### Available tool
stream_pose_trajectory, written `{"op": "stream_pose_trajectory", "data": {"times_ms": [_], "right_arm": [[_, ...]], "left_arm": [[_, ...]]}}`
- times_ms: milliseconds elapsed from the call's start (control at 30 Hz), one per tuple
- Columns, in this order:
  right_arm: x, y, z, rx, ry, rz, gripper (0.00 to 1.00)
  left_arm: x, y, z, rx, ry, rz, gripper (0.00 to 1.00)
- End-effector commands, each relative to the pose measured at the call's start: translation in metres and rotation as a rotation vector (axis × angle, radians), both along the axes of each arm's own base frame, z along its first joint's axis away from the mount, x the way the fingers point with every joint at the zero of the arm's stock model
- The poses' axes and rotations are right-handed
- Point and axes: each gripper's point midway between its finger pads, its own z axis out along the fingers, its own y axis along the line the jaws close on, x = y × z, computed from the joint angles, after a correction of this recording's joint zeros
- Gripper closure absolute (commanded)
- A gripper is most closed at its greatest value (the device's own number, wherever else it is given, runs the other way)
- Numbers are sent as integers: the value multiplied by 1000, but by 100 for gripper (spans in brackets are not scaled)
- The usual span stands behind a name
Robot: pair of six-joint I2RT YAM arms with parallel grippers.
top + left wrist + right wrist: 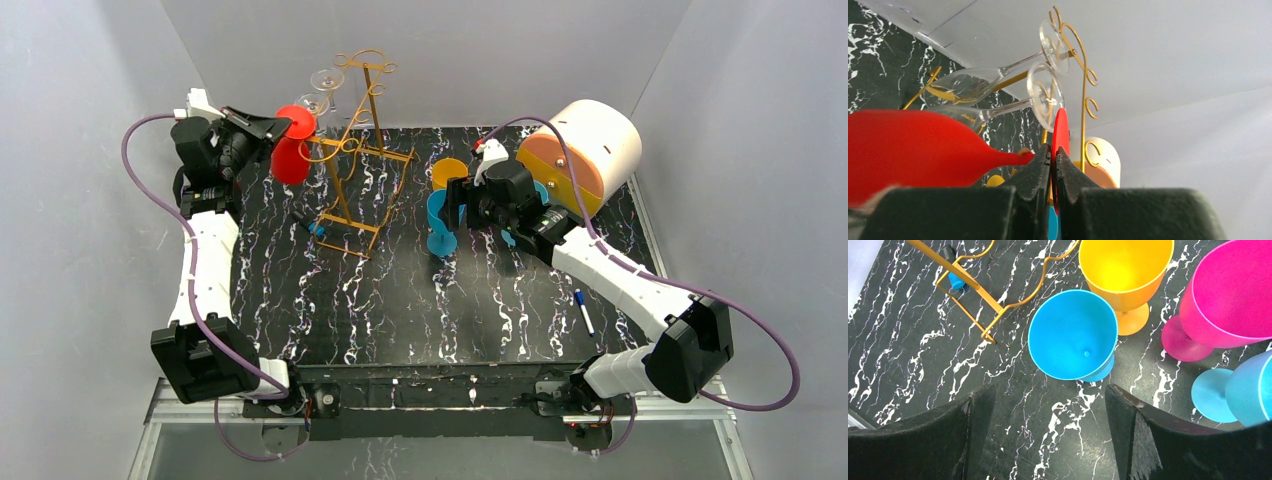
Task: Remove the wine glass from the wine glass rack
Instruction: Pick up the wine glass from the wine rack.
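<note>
A red wine glass (pixel 290 160) is held upside down in the air at the left side of the golden wire wine glass rack (pixel 350 150). My left gripper (pixel 1053 155) is shut on the thin red foot disc (pixel 1060 132); its bowl (pixel 908 150) points down. The stem passes close by a gold curl of the rack (pixel 1083 100); whether they touch I cannot tell. Two clear wine glasses (pixel 968 82) hang upside down on the rack's upper arms. My right gripper (pixel 1048 392) stands open over the table, just short of a blue glass (pixel 1073 335), with nothing between its fingers.
Upright near the right gripper stand a yellow glass (pixel 1123 270), a pink glass (pixel 1228 295) and a lighter blue glass (pixel 1248 390). A white and orange drum (pixel 585 150) sits at the back right. A pen (pixel 584 312) lies on the marbled black table (pixel 400 310).
</note>
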Motion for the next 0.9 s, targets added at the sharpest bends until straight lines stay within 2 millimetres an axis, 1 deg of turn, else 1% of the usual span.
{"op": "stream_pose_trajectory", "data": {"times_ms": [0,67,167,367,533,633,667,733,833,867], "right_arm": [[2,-2,19,17,-40,5,12],[2,-2,18,14,-36,7,12],[2,-3,19,15,-39,4,12],[1,-7,26,21,-56,-8,12],[0,-11,31,26,-69,-17,12],[0,-12,34,30,-76,-20,12],[-1,-12,35,32,-77,-19,12],[-2,-13,37,33,-81,-20,12],[-3,-14,41,42,-91,-24,12],[-3,-14,42,46,-93,-22,12]], "left_arm": [[-11,-1,43,-22,-126,-3,100],[-13,2,44,-21,-123,9,100],[-16,9,40,-19,-96,49,100],[-18,16,37,7,-83,100,100],[-14,15,45,17,-98,86,100],[-14,17,54,55,-112,87,100],[-17,19,56,73,-96,102,100],[-27,30,58,144,-78,166,100],[-45,52,64,235,-64,304,100],[-51,57,67,252,-67,336,100]]}}
